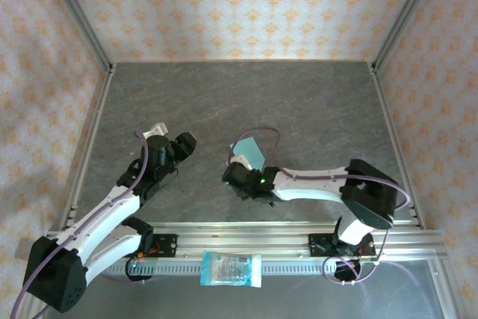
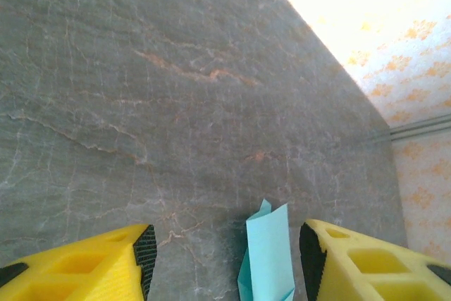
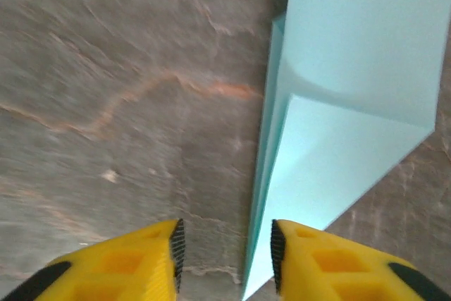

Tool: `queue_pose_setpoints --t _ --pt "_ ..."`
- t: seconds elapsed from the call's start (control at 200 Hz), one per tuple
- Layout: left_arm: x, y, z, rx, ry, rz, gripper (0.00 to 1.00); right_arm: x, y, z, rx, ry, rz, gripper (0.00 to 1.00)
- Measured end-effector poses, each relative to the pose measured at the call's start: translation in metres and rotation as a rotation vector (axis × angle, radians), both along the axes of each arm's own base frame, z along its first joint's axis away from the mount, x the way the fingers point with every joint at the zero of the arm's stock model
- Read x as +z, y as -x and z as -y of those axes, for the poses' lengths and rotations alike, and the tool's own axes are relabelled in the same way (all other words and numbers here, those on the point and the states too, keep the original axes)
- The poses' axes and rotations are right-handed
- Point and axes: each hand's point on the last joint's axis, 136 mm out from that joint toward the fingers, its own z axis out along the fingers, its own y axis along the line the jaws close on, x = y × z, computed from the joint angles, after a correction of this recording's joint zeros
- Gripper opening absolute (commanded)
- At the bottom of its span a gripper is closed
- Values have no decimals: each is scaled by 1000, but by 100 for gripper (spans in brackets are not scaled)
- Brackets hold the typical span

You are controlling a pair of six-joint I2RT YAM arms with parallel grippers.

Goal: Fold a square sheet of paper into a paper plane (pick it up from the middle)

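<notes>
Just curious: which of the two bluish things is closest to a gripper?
The plain light teal folded paper, mid-table at the right gripper; the blue-and-white printed plastic packet lies on the near metal rail, away from both.

I see grey stone table (image 1: 299,102), thin orange lines. Folded blue paper (image 1: 249,152) near middle. Packet (image 1: 231,268) on near rail (image 1: 314,267).
</notes>
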Motion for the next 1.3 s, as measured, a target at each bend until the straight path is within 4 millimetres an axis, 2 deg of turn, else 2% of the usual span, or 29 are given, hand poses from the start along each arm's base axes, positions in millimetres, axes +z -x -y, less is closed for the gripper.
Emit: queue_pose_setpoints --t 0.075,0.125,0.2,0.27,0.385,0.445,0.601,0.726,0.971,1.111,1.246,1.301 --pt "-8 0 5 -24 6 -28 59 19 -11 2 -47 -145 -29 42" --pt "-13 0 10 -43 16 -48 59 32 -25 11 -108 -256 -45 41" --pt "-19 0 17 -72 33 -70 57 43 -46 28 -204 -412 -73 32" --pt "-23 -1 23 -95 55 -86 55 40 -61 44 -286 -520 -124 20" --pt "-28 -2 32 -130 82 -105 50 20 -71 54 -354 -620 -252 10" --pt "-29 -2 35 -139 94 -109 49 10 -71 49 -363 -659 -331 7" --pt "-28 -3 41 -159 122 -106 46 -21 -64 35 -372 -679 -503 7" --pt "-28 -3 43 -172 128 -110 43 -39 -58 35 -414 -666 -573 8" --pt "-33 0 46 -187 142 -112 36 -41 -61 36 -545 -792 -591 8" --pt "-39 -2 51 -202 162 -127 24 -40 -58 41 -669 -871 -555 8" --pt "-46 -2 56 -222 181 -145 10 -41 -36 44 -802 -947 -548 6" --pt "-47 -2 60 -235 190 -149 8 -39 -27 42 -845 -987 -563 7"
